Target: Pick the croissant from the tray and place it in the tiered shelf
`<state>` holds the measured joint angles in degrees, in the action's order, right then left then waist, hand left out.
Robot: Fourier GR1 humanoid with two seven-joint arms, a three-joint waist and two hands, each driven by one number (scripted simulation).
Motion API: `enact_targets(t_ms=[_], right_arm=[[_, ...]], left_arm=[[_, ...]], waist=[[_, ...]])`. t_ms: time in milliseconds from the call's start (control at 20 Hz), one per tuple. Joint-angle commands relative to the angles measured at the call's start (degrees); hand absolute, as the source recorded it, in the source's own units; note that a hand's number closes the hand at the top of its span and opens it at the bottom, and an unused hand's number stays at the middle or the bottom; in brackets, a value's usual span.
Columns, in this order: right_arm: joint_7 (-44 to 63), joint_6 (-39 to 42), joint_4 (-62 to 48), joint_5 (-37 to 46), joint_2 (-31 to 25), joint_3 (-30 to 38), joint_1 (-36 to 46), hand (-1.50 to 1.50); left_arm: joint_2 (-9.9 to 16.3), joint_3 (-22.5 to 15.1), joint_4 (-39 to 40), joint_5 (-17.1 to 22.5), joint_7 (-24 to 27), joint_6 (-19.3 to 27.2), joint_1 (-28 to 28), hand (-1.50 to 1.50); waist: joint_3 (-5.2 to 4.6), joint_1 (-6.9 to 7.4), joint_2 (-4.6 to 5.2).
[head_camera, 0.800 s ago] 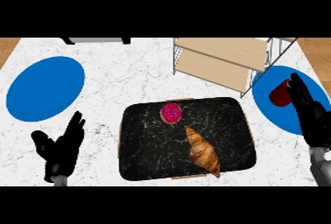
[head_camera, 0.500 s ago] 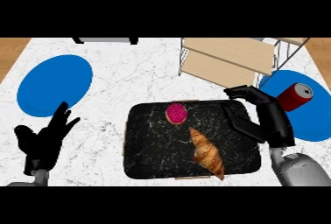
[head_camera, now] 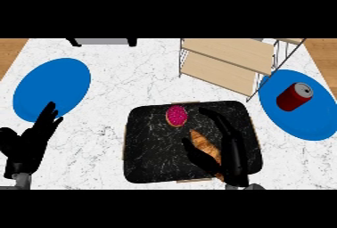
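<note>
Your right robot hand (head_camera: 227,153) spreads open over the black tray (head_camera: 151,156), thumb and fingers flanking the croissant (head_camera: 204,146) lying there. A pink doughnut (head_camera: 176,116) sits just beyond it. The tiered shelf (head_camera: 230,62) stands at the counter's (head_camera: 132,89) far edge, a red can (head_camera: 293,96) on the blue plate (head_camera: 309,120) beside. Your left robot hand (head_camera: 26,144) rests open near the left edge.
</note>
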<state>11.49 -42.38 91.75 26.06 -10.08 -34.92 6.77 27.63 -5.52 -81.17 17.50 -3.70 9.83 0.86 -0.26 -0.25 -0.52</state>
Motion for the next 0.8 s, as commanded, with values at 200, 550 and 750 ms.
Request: enact_targets(t_ms=[200,550,750], right_arm=[[23.0,3.4,0.6,30.8,2.3,-5.9,-5.0,-1.5],[43.1,31.3,7.8,42.1,3.8,-6.5,-1.6,-1.5],[49.3,48.7,8.3,41.2,4.2,-11.8,-1.5,-1.5]], left_arm=[[1.5,1.7,0.0,0.4,1.2,-2.0,2.7,0.0],[1.0,2.4,0.4,0.4,2.5,-2.0,3.4,0.0],[1.1,2.0,0.7,0.2,0.8,-2.1,1.0,0.0]], waist=[[-0.19,-1.52,-0.62],[-0.16,-0.63,-0.21],[-0.11,-0.44,0.21]])
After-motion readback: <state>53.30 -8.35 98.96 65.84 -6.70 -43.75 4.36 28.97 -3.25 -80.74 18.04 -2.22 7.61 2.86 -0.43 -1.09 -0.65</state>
